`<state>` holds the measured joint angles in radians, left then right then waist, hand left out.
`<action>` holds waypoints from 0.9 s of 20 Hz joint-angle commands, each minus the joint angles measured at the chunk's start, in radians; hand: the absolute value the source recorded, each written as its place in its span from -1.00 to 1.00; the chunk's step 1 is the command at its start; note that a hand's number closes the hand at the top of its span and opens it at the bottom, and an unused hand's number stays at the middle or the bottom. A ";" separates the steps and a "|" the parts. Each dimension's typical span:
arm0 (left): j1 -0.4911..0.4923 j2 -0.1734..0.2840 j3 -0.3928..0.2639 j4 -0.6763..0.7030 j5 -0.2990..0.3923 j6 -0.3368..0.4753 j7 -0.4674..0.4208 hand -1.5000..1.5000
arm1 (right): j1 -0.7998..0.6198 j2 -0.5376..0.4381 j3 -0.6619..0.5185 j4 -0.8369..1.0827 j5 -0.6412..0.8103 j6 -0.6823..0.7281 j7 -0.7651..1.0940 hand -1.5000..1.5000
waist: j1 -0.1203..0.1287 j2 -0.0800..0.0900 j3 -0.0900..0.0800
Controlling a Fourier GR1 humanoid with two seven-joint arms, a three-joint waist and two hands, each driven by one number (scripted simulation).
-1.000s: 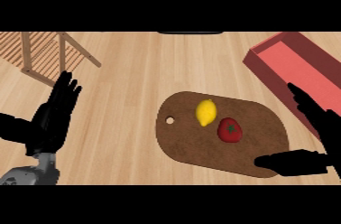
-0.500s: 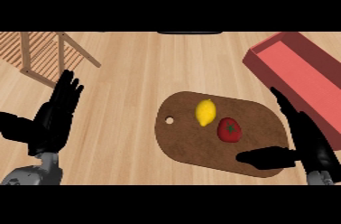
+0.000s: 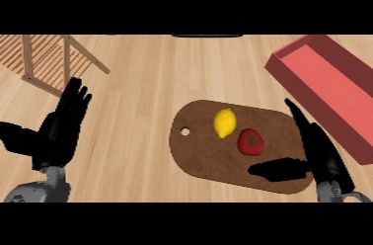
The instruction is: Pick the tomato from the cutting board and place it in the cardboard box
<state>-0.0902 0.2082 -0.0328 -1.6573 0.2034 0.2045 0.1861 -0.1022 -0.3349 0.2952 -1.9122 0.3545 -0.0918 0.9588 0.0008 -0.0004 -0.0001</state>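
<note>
step: reach, tomato not picked yet | tomato (image 3: 250, 141) lay on the board (image 3: 211, 155) beside a lemon (image 3: 225, 122) | right hand (image 3: 315, 151) open, just beside it | left hand (image 3: 62, 125) open, resting at left | next: curl fingers round tomato, lift, carry to box (image 3: 328, 86)

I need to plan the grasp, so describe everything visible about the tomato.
The tomato is a red, rounded fruit with a small green stem patch on top. It lies on the right part of the brown cutting board, just below and to the right of the yellow lemon, close to it but whether they touch cannot be told. Nothing holds it: the right hand is open beside it, thumb pointing left just below the tomato, fingers stretched along its right side, with no contact visible.
</note>
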 commanded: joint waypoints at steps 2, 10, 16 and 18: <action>-0.022 -0.012 0.041 0.043 -0.002 -0.041 -0.011 0.00 | 0.027 0.012 -0.060 0.027 0.008 0.078 -0.054 -1.00 | -0.002 0.000 0.000; 0.025 -0.026 0.055 -0.021 -0.008 -0.069 0.006 0.00 | 0.028 0.127 0.021 0.064 0.186 0.049 -0.004 -1.00 | 0.000 0.000 0.000; -0.073 -0.015 0.117 0.080 -0.009 -0.102 0.001 0.00 | -0.027 0.166 -0.057 0.158 0.156 0.095 -0.084 -1.00 | -0.002 0.001 0.000; -0.057 -0.016 0.102 -0.022 -0.024 -0.070 0.086 0.00 | 0.040 0.140 -0.089 0.192 0.131 0.097 -0.191 -1.00 | -0.001 0.000 0.000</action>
<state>-0.1125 0.1766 0.0443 -1.6522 0.1711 0.1381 0.2089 -0.0975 -0.1952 0.2335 -1.7733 0.4917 0.0024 0.8641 0.0002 -0.0004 -0.0002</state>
